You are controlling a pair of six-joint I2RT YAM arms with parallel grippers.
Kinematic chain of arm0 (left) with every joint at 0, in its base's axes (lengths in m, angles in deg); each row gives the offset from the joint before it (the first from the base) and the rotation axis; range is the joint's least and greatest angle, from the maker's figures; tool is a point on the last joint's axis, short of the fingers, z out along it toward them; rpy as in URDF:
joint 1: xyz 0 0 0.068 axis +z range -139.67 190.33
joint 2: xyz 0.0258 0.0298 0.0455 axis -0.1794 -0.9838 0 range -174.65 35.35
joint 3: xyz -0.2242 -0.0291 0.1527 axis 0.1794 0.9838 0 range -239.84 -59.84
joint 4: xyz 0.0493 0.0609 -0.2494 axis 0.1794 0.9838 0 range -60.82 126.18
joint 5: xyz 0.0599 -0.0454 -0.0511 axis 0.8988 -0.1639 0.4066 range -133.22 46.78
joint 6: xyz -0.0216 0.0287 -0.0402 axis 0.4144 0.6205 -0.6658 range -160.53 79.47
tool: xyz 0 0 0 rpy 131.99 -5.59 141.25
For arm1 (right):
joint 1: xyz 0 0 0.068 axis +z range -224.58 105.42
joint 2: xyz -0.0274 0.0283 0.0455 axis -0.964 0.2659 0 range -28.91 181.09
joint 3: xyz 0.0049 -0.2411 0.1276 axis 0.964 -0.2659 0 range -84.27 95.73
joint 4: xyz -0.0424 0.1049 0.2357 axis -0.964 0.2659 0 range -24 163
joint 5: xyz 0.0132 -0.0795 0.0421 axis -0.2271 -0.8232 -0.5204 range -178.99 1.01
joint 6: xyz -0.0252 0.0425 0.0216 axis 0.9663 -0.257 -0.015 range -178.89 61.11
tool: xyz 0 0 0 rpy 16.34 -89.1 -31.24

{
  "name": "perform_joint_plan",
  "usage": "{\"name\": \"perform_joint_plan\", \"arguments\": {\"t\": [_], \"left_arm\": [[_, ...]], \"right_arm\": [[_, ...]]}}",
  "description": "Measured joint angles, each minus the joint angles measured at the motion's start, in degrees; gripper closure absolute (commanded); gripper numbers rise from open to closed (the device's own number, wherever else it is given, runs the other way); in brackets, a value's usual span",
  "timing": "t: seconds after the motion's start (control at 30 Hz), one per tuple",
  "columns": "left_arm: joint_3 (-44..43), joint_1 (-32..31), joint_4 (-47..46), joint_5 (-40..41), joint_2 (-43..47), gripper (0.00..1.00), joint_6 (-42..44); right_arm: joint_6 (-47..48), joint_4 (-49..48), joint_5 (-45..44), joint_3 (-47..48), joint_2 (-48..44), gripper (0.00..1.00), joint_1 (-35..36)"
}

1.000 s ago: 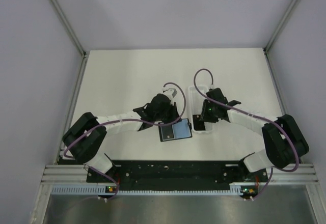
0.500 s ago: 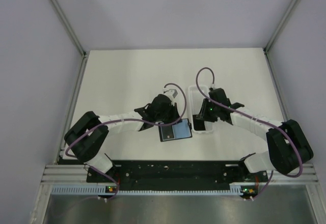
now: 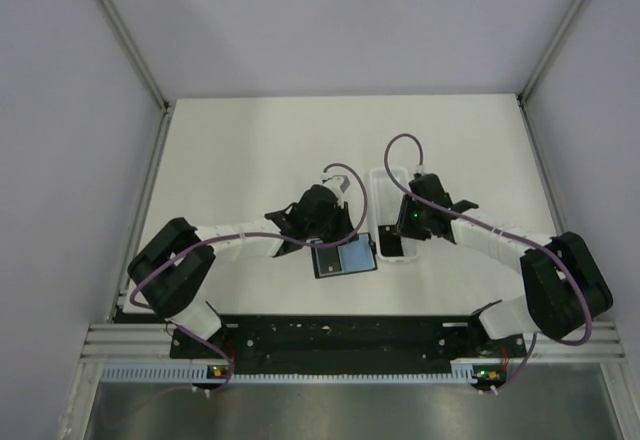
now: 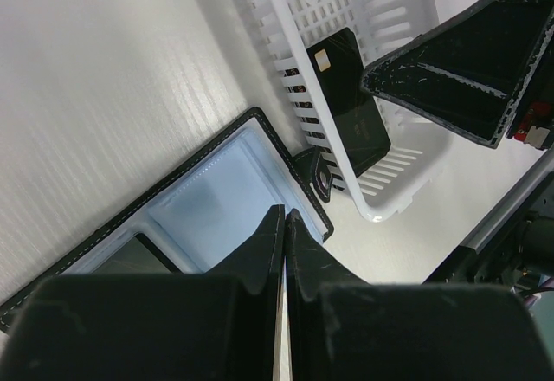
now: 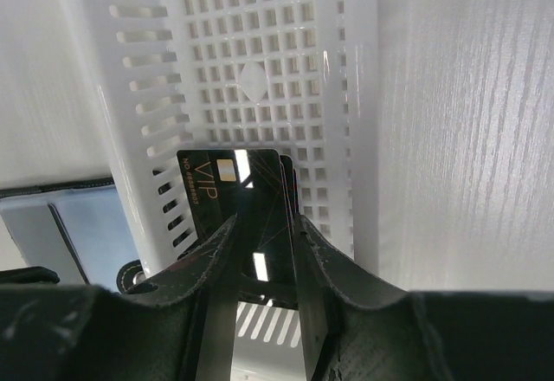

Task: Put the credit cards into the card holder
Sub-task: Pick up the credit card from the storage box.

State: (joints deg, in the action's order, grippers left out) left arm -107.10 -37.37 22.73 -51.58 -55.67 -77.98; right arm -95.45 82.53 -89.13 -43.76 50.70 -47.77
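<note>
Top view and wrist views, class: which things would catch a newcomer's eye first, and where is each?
The open wallet lies flat at the table's near middle, pale blue lining up, with the left gripper shut just above it. Beside it stands a white slotted tray; there the right gripper straddles dark cards.

Blk cards (image 5: 238,199), white tray (image 5: 260,61), blue-lined blk wallet (image 4: 208,208).

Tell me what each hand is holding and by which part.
The left hand is shut over the open card holder, gripping nothing visible. The right hand straddles the credit cards in the tray; whether it grips them is unclear.
</note>
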Motion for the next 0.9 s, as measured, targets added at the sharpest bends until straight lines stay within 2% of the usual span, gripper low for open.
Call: {"name": "perform_joint_plan", "arguments": {"t": [0.9], "left_arm": [[-0.37,-0.09,-0.02,-0.07,-2.14,0.99,-0.17]], "right_arm": [[0.52,-2.80,4.96,0.39,3.06,0.71,0.00]]}}
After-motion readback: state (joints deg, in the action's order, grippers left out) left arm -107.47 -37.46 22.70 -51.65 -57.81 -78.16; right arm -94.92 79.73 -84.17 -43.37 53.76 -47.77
